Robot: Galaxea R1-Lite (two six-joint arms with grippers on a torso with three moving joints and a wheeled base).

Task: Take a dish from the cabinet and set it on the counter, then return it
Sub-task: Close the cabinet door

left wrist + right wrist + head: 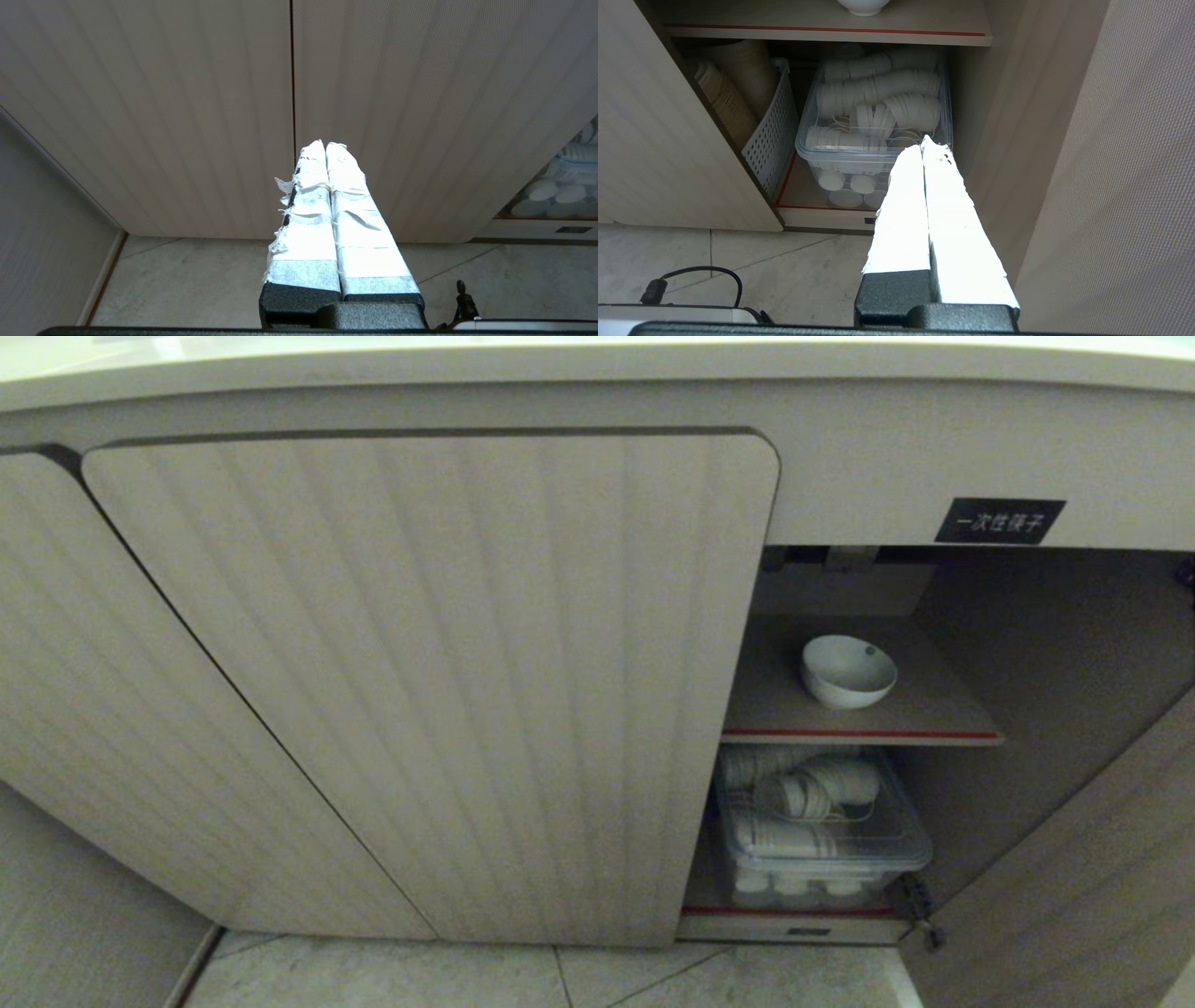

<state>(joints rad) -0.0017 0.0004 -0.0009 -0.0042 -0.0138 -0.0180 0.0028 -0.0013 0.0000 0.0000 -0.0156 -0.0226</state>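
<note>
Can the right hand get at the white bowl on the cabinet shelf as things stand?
Probably yes. The bowl sits alone on the upper shelf behind an open doorway, nothing in front. The right hand is shut and aimed lower, at the plastic bin.

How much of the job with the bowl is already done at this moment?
Done: the cabinet stands open. In hand: nothing; the white bowl sits on the inner shelf, and the left hand and right hand are shut and empty. Left: taking it out, setting it on the counter, returning it.

A food-service kitchen: labelled cabinet [429, 691] storing bulk disposable cups [878, 102].
</note>
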